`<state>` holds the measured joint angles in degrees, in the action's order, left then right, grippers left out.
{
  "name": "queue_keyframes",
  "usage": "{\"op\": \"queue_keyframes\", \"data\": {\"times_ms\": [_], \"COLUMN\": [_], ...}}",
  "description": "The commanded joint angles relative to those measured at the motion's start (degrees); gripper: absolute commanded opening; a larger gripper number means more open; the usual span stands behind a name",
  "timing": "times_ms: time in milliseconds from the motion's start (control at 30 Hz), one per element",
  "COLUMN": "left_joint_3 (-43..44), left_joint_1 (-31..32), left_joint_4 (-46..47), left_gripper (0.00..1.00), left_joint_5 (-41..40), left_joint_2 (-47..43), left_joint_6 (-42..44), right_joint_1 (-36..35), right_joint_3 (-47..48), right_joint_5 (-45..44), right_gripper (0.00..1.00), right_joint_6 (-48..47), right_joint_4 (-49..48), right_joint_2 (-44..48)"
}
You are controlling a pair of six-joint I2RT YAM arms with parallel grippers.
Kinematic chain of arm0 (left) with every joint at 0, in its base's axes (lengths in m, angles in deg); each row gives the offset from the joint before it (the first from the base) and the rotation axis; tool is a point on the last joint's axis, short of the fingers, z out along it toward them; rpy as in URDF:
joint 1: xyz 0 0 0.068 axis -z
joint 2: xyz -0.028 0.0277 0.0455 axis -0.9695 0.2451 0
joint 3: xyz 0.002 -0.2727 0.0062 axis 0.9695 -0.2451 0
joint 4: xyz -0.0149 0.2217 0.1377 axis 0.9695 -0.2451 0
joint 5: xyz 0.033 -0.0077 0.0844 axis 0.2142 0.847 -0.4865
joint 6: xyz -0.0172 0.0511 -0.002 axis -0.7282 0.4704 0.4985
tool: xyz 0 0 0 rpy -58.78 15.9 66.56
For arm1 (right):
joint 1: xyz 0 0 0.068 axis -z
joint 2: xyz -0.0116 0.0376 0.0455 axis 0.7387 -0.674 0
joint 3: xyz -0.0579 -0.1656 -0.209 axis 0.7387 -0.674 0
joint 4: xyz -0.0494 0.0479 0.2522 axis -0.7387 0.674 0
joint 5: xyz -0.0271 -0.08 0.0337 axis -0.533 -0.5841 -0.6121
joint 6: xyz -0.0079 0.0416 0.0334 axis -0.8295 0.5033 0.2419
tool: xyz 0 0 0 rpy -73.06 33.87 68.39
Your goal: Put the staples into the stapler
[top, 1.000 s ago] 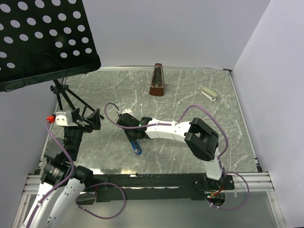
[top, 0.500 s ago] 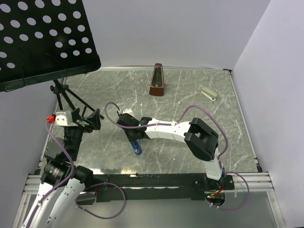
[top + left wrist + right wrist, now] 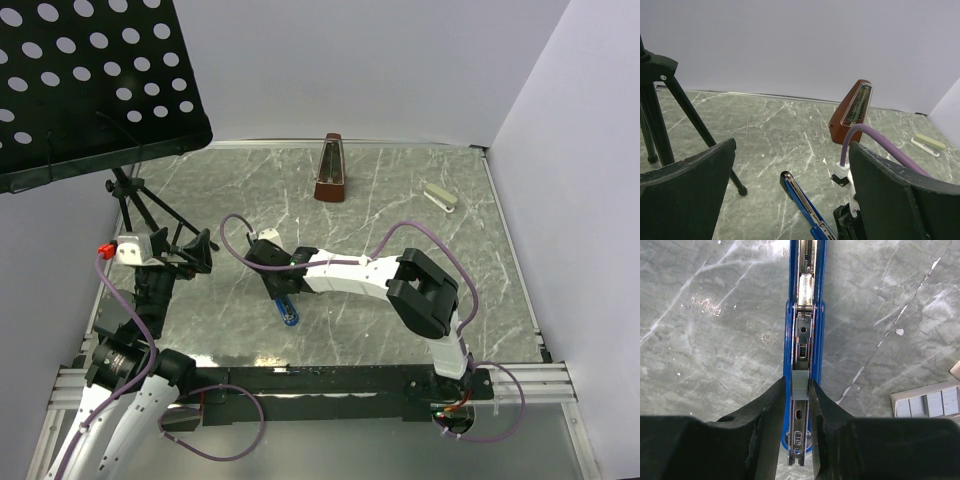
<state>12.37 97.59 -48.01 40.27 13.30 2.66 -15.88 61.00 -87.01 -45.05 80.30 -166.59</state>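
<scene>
The blue stapler (image 3: 287, 309) lies opened flat on the marble table, its metal channel facing up (image 3: 805, 315). A short grey strip of staples (image 3: 800, 386) sits in that channel. My right gripper (image 3: 798, 383) points down at a slant over it, and its black fingers flank the strip with a thin gap, slightly open. The staples box (image 3: 927, 402), whitish with grey strips in it, lies just right of the stapler. My left gripper (image 3: 792, 145) hangs wide open and empty to the left, looking at the stapler's far end (image 3: 802, 197).
A black music stand (image 3: 90, 80) with tripod legs (image 3: 695, 125) stands at the left. A brown metronome (image 3: 331, 170) is at the back centre. A pale second stapler (image 3: 440, 197) lies at the back right. A purple cable (image 3: 875, 137) loops off the right wrist.
The right jaws have parted a little around the staple strip, which stays in the stapler's channel. The right wrist stayed in place. The left arm has not moved.
</scene>
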Motion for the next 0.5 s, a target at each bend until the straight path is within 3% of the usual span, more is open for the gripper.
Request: {"op": "queue_keyframes", "data": {"times_ms": [0,333,467], "left_joint_3": [0.3,0.3,0.3], "left_joint_1": [0.2,0.2,0.2], "left_joint_4": [1.6,1.7,1.9], "left_gripper": [0.99,0.99,0.99], "left_joint_5": [-0.4,-0.4,-0.3], "left_joint_2": [-0.2,-0.2,0.0], "left_joint_6": [-0.1,-0.1,-0.1], "right_joint_1": [-0.4,-0.4,-0.4], "right_joint_3": [1.5,1.5,1.1], "right_joint_5": [-1.7,-2.6,-2.6], "right_gripper": [0.34,0.38,0.50], "right_joint_6": [0.8,-0.1,-2.7], "right_joint_4": [1.6,1.5,-0.4], "right_joint_2": [-0.4,0.9,3.2]}}
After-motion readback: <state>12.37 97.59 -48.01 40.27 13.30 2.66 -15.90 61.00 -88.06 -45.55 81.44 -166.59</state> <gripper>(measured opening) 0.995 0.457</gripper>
